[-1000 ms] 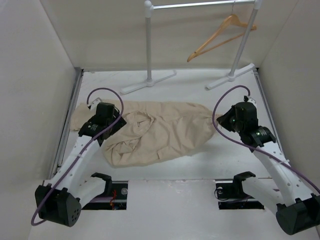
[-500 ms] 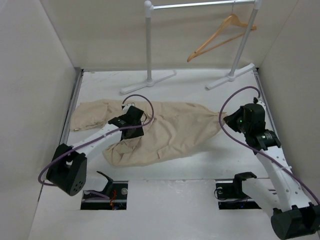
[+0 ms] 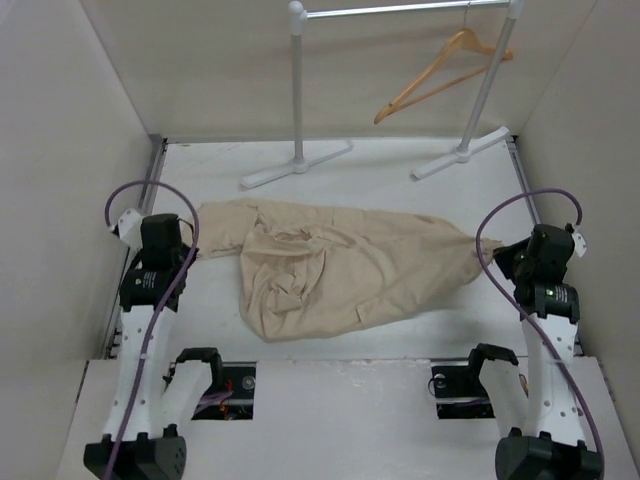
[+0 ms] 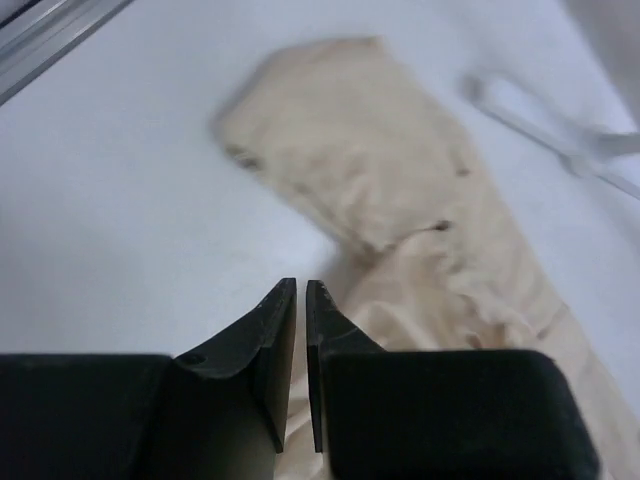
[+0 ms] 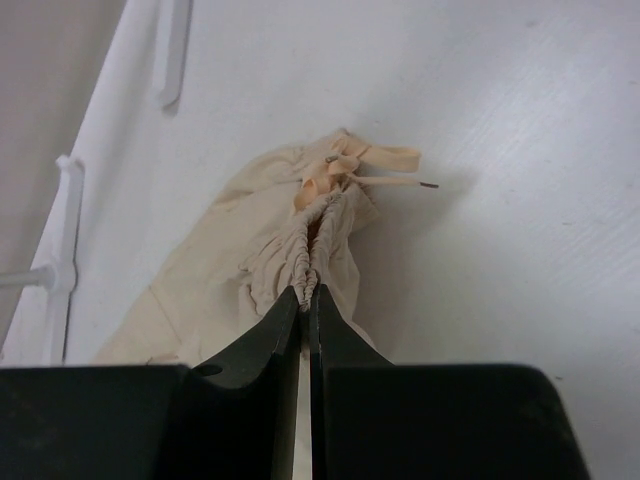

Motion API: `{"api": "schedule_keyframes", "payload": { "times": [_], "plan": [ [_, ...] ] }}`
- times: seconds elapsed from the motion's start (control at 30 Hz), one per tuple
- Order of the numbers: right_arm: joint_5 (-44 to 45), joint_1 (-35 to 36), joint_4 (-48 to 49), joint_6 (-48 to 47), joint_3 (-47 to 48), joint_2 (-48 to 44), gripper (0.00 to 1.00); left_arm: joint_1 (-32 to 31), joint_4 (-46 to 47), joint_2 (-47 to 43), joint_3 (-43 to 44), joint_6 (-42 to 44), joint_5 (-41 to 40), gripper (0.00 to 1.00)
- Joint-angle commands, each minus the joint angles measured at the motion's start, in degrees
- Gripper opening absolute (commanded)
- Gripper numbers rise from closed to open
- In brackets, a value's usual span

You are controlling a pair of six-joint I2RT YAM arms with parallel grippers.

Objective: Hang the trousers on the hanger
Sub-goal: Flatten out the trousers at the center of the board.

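Trousers [image 3: 340,265], pinched by raised right end effector [image 5: 308,293]

My left arm [image 3: 135,360] stands up steeply from its base, with its wrist bent over just off the left end of the trousers [image 3: 340,265]. In the wrist view my left pincer [image 4: 300,290] has its jaws drawn together, with only a thin slit between them. The tips sit at the edge of the trousers, and I can't see any cloth caught between them. My right arm [image 3: 550,360] mirrors this pose at the right end of the trousers. My right pincer [image 5: 308,295] is clamped onto their gathered end, cloth bunching at its tips.
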Motion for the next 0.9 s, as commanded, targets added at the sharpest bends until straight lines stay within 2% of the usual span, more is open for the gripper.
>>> {"api": "schedule_keyframes", "payload": {
  "times": [0.0, 0.07, 0.13, 0.23, 0.3, 0.37, 0.47, 0.6, 0.7, 0.87],
  "plan": [
    [1.9, -2.1, -3.2, 0.7, -2.0, -1.0, 0.05, 7.5, -18.9, -2.2, -6.7, -7.1, -0.3, 0.06],
    [2.2, -2.0, -3.3, 0.6, -3.0, -1.0, 0.05, 9.8, -22.5, -2.2, -6.0, -8.6, -3.7, 0.05],
    [1.7, -1.6, -2.7, -0.3, -3.4, 0.0, 0.06, 9.6, -19.1, -1.8, -4.7, -7.9, -4.7, 0.14],
    [0.6, 1.8, -0.2, -0.4, -3.6, 1.6, 0.09, 2.1, -7.8, 2.1, -4.0, -5.5, 5.7, 0.43],
    [-1.0, 4.5, 1.3, 0.2, -3.7, 3.1, 0.12, -4.1, -3.0, 7.0, -2.9, -6.4, 10.6, 0.54],
    [-2.0, 8.0, 3.0, 0.2, -4.4, 4.3, 0.16, -12.2, 1.0, 12.8, -0.4, -6.4, 10.9, 0.61],
    [-1.8, 12.3, 4.5, 0.4, -5.7, 5.1, 0.18, -22.3, 4.6, 21.2, 4.9, -2.5, 4.6, 0.67],
    [-1.4, 17.6, 5.2, 1.4, -6.4, 5.6, 0.18, -28.9, 3.9, 32.7, 13.7, 6.1, 1.0, 0.73],
    [-1.1, 19.8, 5.3, 1.8, -6.6, 5.7, 0.18, -30.3, 1.7, 38.8, 17.2, 8.0, -0.2, 0.73],
    [-1.2, 20.5, 5.5, 1.8, -7.1, 4.4, 0.18, -28.8, 1.8, 45.7, 19.2, 8.6, -2.1, 0.72]
  ]
}}
